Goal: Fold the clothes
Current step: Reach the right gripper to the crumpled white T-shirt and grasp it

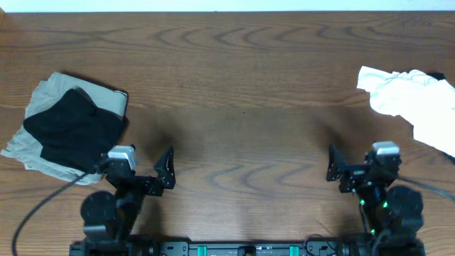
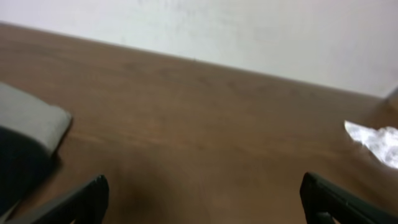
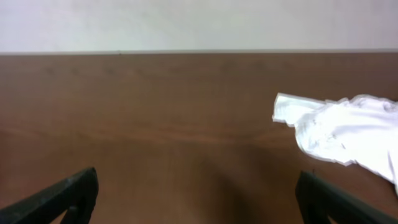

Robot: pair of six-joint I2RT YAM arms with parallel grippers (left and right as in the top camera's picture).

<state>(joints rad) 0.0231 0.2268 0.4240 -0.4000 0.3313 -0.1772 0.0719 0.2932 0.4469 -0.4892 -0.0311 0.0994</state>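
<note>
A crumpled white garment (image 1: 416,99) lies at the table's right edge; it also shows in the right wrist view (image 3: 342,134) and, small, in the left wrist view (image 2: 376,140). A black garment (image 1: 71,128) lies on a beige one (image 1: 43,96) at the left; both show in the left wrist view, beige (image 2: 31,118) and black (image 2: 18,168). My left gripper (image 1: 165,171) is open and empty over bare table, right of the black and beige pile; its fingers show in the left wrist view (image 2: 202,199). My right gripper (image 1: 333,165) is open and empty, in front of and left of the white garment (image 3: 198,193).
The brown wooden table (image 1: 242,92) runs to a pale wall at the back. A small dark bit (image 1: 434,75) peeks out behind the white garment. A cable (image 1: 35,206) runs from the left arm across the near left corner.
</note>
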